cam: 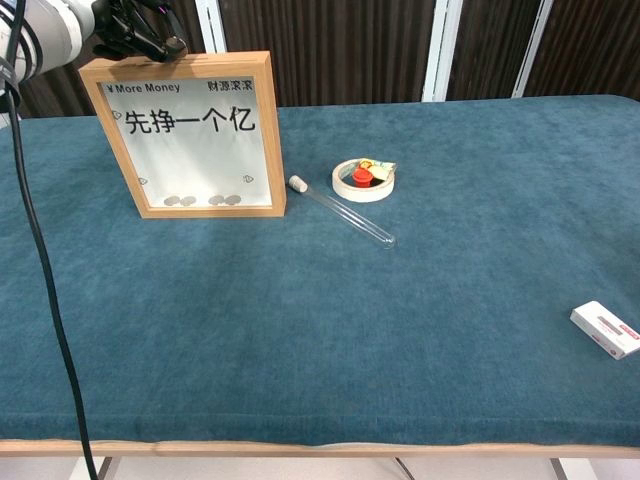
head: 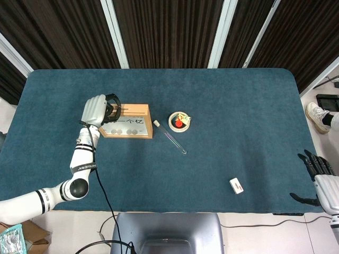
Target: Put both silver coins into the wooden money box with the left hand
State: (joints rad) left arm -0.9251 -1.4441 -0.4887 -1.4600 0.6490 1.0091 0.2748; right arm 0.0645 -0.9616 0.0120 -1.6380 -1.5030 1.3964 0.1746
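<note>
The wooden money box (head: 127, 121) stands upright left of the table's centre, its glass front (cam: 190, 135) printed with black characters. Several silver coins (cam: 180, 201) lie along the bottom inside it, also visible through the glass from above (head: 124, 130). My left hand (head: 98, 110) is at the box's top left corner, with its dark fingers (cam: 135, 30) curled over the top edge. Whether a coin is between the fingers is hidden. My right hand (head: 324, 182) hangs off the table's front right edge, fingers apart and holding nothing.
A glass test tube (head: 170, 137) lies just right of the box. Beyond it is a tape ring (head: 179, 121) with small red and yellow items inside. A small white box (head: 236, 186) lies near the front right. A black cable (cam: 40, 280) hangs from my left arm.
</note>
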